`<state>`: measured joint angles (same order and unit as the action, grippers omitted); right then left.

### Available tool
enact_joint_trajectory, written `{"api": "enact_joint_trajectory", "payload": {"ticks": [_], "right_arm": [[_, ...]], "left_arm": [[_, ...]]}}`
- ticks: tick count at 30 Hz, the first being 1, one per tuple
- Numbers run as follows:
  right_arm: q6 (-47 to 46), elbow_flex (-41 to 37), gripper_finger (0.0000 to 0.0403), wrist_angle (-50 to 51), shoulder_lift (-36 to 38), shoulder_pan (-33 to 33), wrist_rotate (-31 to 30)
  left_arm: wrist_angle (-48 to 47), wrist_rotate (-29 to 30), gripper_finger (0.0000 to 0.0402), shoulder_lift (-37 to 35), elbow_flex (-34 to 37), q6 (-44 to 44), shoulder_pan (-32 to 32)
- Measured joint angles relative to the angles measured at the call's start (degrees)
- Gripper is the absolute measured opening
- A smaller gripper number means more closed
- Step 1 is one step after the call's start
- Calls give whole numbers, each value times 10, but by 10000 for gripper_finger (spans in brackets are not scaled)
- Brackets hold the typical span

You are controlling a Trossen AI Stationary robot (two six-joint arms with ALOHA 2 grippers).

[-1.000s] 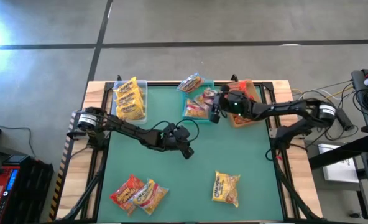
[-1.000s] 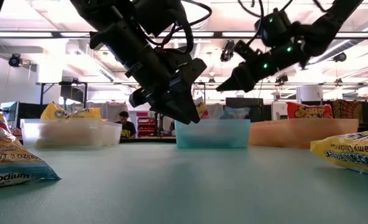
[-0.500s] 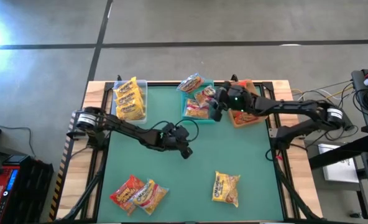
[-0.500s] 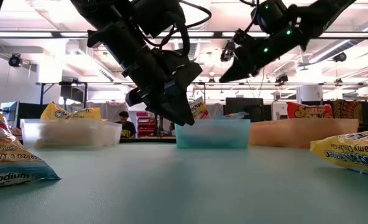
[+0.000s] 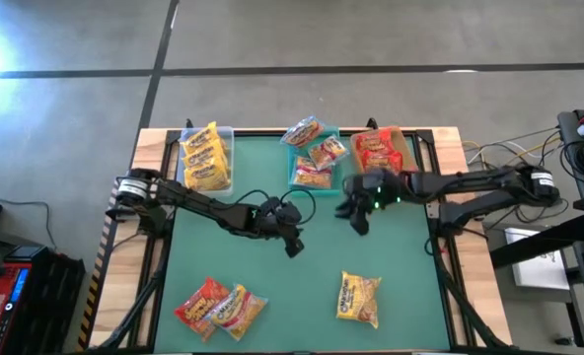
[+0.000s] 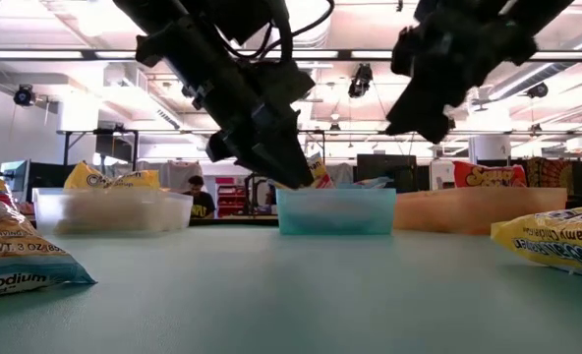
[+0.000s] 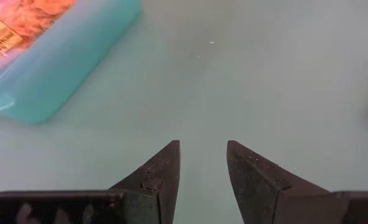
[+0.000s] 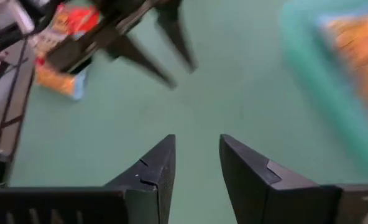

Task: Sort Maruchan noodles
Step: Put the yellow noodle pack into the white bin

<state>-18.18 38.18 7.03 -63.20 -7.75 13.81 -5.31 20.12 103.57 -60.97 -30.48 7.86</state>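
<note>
green table mat [image 5: 401, 256] under bright hall lights. three maruchan noodles [image 5: 359, 298] packets loose near the front edge, others binned at the back. left gripper [image 5: 292, 244] and right gripper [image 5: 359, 222] mid-table, fingers apart, empty. risk: collision if both converge on one packet.

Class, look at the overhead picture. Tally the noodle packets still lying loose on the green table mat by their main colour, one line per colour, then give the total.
Red packet: 1
Yellow packets, one beside the red one and one lying apart: 2
Total loose on the mat: 3
</note>
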Motion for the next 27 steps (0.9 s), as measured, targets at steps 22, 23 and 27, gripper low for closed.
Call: {"api": "enact_joint_trajectory", "payload": {"ticks": [22, 23, 27], "right_arm": [[-471, -4, 160, 3, -11, 433, -232], [-486, -4, 159, 4, -11, 447, -246], [-522, -4, 157, 6, -22, 488, -286]], "left_arm": [[91, -27, 116, 30, 0, 81, 98], [107, -36, 116, 37, 0, 85, 100], [190, -73, 116, 68, 0, 92, 102]]}}
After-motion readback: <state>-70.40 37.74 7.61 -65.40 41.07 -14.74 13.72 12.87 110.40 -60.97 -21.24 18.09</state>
